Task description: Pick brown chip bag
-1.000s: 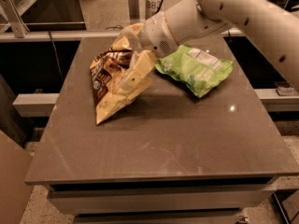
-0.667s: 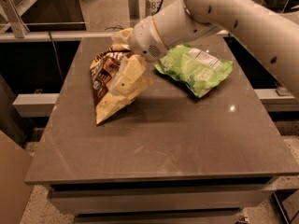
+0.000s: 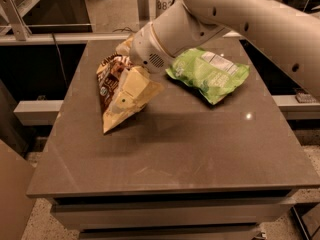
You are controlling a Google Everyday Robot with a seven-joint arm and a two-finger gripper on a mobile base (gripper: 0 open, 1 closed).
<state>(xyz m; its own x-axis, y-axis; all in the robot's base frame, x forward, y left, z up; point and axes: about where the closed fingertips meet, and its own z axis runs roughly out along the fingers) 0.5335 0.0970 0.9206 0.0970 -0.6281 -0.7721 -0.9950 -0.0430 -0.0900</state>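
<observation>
A: Where is the gripper (image 3: 136, 60) sitting?

B: At the end of the white arm (image 3: 240, 19), which comes in from the upper right. It is low over the left half of the table (image 3: 175, 154), held above the upper right part of the brown chip bag (image 3: 122, 96).

A: Open, closed, or clamped on the bag?

B: Open. The pale fingers are in view below the rounded wrist housing.

A: And the brown chip bag itself?

B: It is on the table's left side, toward the back. It is puffy and angular, with a dark brown printed panel on the left and a tan-yellow panel facing the camera. Its pointed lower corner rests on the tabletop, aimed toward the front left, and its top lies beneath the wrist.

A: Anything beside it?

B: 1 other bag: a flat light-green bag (image 3: 210, 74) with a white label, lying on the table to the right of the brown one. The wrist sits between the 2 bags, and the green bag's left edge is just beside it.

A: What is farther out?

B: The table is grey-brown with a small bright glint on its right side.
</observation>
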